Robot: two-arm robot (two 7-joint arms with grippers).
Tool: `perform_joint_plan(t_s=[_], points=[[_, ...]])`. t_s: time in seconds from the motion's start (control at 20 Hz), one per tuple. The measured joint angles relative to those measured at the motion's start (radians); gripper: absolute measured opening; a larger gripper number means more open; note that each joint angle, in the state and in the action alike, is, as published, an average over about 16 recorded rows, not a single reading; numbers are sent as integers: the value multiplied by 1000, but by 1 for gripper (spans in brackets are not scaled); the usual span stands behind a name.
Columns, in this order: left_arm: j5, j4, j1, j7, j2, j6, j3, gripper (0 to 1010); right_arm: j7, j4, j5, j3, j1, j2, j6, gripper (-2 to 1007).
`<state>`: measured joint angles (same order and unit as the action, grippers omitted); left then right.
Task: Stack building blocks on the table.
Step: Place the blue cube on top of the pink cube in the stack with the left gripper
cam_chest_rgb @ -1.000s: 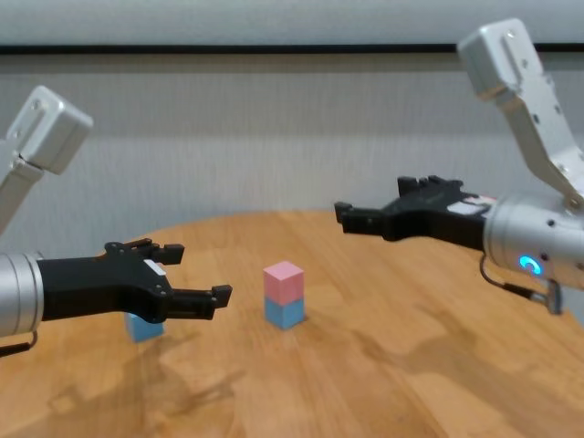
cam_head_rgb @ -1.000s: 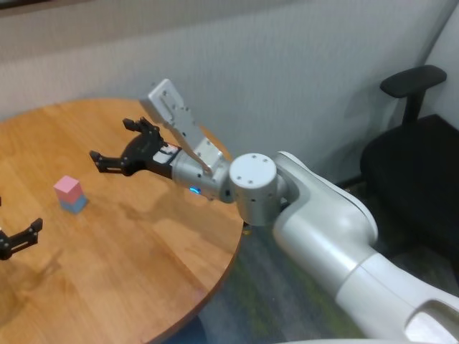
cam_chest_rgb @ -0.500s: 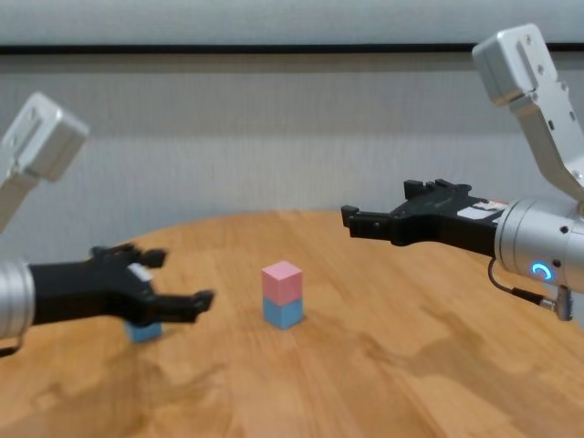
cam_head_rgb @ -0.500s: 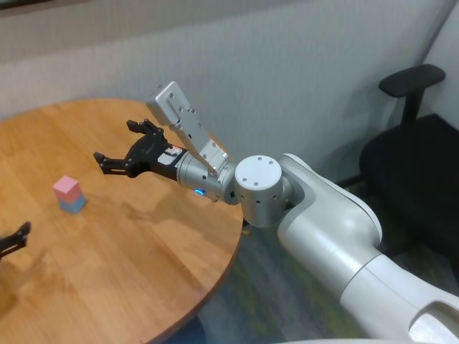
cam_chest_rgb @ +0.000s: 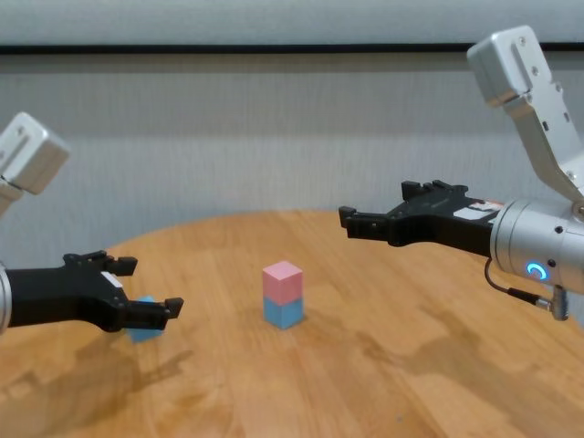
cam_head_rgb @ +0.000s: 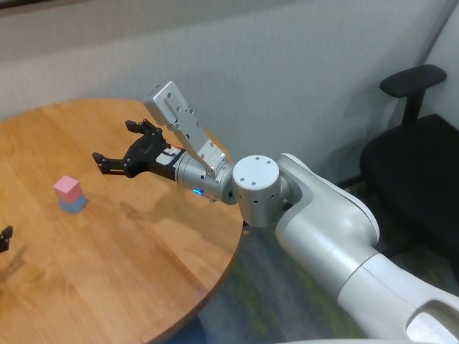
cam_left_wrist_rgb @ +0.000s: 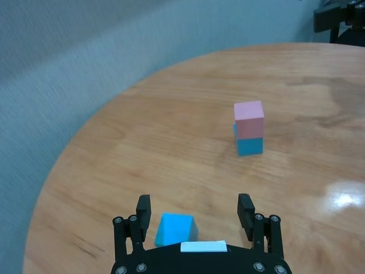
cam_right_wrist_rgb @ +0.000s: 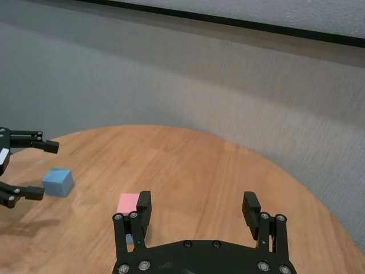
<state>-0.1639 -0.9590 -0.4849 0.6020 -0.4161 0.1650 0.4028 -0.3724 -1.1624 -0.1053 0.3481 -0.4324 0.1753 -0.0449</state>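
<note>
While the left end effector (cam_left_wrist_rgb: 194,214) (open) hovers near the loose blue block (cam_left_wrist_rgb: 175,228), table (cam_left_wrist_rgb: 171,142) lies bare around.

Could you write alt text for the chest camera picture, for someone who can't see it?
A pink block sits stacked on a blue block on a round wooden table. The left claw, open, hovers by a second blue block; the right claw hangs open.

Table (cam_chest_rgb: 383,365): we read it as wood planks with visible grain, smooth with a soft sheen; a bright glare spot shows in the left wrist view. 3 blocks, all matt: pink block (cam_chest_rgb: 283,275) on a blue block (cam_chest_rgb: 284,312), and a loose blue block (cam_left_wrist_rgb: 174,228). Left gripper (cam_left_wrist_rgb: 195,211) and right gripper (cam_right_wrist_rgb: 197,212): matt black, plastic-looking. Right forearm (cam_chest_rgb: 538,255): brushed metal. Wall (cam_chest_rgb: 274,137): finely textured, matt.
</note>
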Motion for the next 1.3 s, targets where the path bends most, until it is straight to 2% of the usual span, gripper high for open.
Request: perform_joint_plan(t_s=[0.45,0.7,0.95,1.3], points=[[-19,171,-89,83,12,79,7,1000,1,5,2,1,-3,-3,0,1005],[-32,250,-124,122,20,108,10,1000,2,6,2,1,-4,-3,0,1004],[-42,289,-136,144,27,117,13,1000,2,7,2,1,-5,-4,0,1005],[-45,302,-134,153,40,112,21,1000,2,8,3,1,-5,-4,0,1005]])
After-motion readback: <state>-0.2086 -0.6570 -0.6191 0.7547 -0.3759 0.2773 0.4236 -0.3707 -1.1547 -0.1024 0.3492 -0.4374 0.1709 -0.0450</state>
